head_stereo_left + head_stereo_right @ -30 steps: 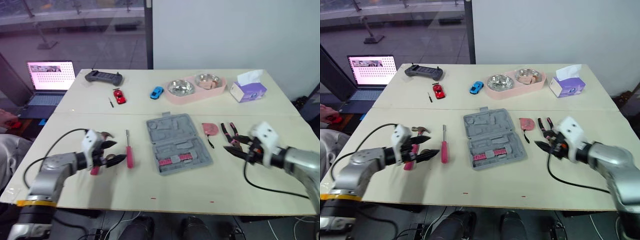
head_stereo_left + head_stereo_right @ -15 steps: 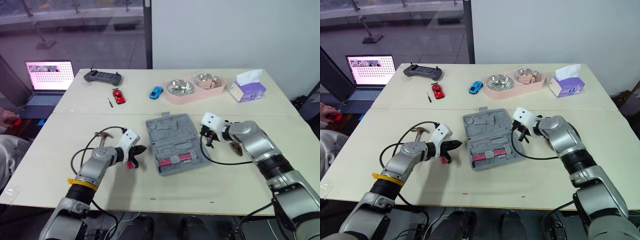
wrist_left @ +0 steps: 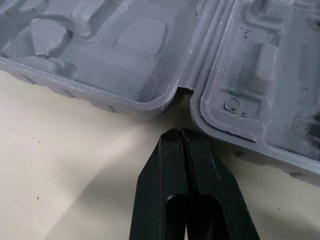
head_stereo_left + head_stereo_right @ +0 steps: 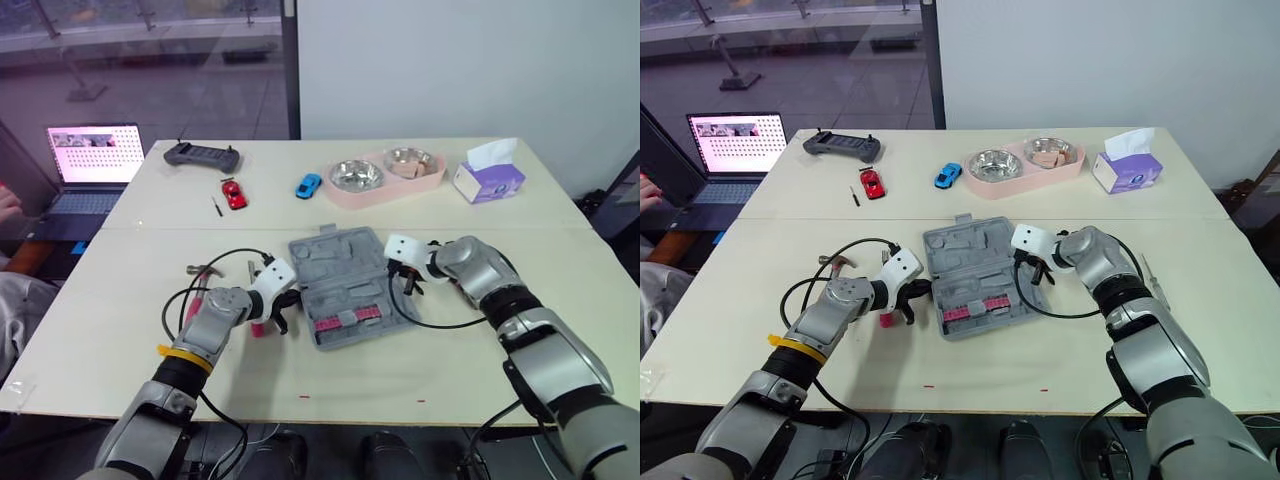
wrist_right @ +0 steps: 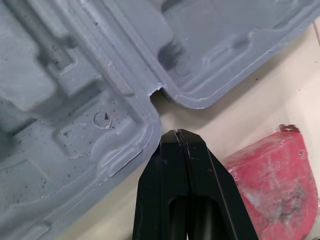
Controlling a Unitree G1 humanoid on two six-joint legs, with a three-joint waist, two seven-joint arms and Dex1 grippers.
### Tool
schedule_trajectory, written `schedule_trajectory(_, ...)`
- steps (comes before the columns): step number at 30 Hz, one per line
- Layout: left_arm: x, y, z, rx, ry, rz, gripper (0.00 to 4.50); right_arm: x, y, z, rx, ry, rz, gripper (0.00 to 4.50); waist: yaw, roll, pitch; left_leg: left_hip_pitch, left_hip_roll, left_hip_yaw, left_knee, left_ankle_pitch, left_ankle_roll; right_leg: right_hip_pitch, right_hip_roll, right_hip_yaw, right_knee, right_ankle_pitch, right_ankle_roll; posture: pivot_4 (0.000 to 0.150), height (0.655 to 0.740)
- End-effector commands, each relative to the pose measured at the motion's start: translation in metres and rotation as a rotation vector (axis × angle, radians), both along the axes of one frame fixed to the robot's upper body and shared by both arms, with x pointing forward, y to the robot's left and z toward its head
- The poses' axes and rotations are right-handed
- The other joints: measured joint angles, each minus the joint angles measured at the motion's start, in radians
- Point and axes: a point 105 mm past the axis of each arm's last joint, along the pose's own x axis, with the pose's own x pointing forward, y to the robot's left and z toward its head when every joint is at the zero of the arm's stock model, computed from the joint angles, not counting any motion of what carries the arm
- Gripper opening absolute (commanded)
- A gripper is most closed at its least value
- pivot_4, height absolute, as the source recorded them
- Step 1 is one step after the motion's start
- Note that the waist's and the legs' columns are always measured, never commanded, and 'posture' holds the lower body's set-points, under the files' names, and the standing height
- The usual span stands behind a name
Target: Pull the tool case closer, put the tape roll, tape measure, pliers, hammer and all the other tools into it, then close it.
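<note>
From the head view, the open grey tool case (image 4: pixel 345 285) lies mid-table. The left gripper (image 4: pixel 283 305) is at its left edge and the right gripper (image 4: pixel 406 283) at its right edge, so the case sits between them. The hammer (image 4: pixel 203 271) lies further left, apart from the case. In the left wrist view, the left gripper (image 3: pixel 181 133) has its two black fingers pressed flat together, holding nothing, tips just short of the notch where the two halves meet, over bare table (image 3: pixel 60 165). In the right wrist view, the right gripper (image 5: pixel 176 134) is likewise closed on nothing, tips just beside the case rim (image 5: pixel 125 145) near the hinge notch, with the red tape measure (image 5: pixel 272 172) close alongside. The risk, as I judge it, is that closed tips only push: they may slip off the sloped rim, wedge into the notch, or turn the case rather than draw it near, and the right arm could shove the tape measure away.
</note>
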Motion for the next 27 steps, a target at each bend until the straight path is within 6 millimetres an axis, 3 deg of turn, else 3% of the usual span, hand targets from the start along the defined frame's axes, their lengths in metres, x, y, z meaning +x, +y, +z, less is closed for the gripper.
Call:
schedule_trajectory(1, -0.008, -0.019, -0.007, 0.012, 0.024, -0.09, 0.05, -0.009, 0.021, 0.008, 0.0, 0.025, 0.137, 0.0, -0.001, 0.0, 0.0, 0.0, 0.0, 0.0, 0.0, 0.0, 0.0, 0.0, 0.0, 0.0, 0.0, 0.0, 0.0, 0.15, 0.74)
schedule_trajectory(8, -0.023, -0.018, -0.013, 0.029, 0.06, -0.177, 0.05, -0.035, 0.02, 0.002, -0.035, 0.079, 0.2, 0.0, -0.002, 0.001, -0.001, 0.0, 0.0, 0.0, 0.0, 0.0, 0.0, 0.0, 0.0, 0.0, 0.0, 0.0, 0.0, 0.15, 0.74)
schedule_trajectory(15, -0.042, -0.017, -0.017, 0.038, 0.093, -0.234, 0.05, -0.049, 0.024, 0.0, -0.008, 0.085, 0.178, 0.0, -0.002, 0.001, -0.002, 0.0, 0.0, 0.0, 0.0, 0.0, 0.0, 0.0, 0.0, 0.0, 0.0, 0.0, 0.0, 0.15, 0.74)
schedule_trajectory(27, -0.081, -0.004, -0.02, 0.047, 0.15, -0.284, 0.05, -0.104, 0.027, -0.007, 0.035, 0.148, 0.135, 0.0, 0.0, 0.001, -0.003, 0.0, 0.001, 0.0, -0.001, -0.004, 0.006, 0.0, -0.001, 0.0, -0.001, 0.0, 0.0, 0.15, 0.74)
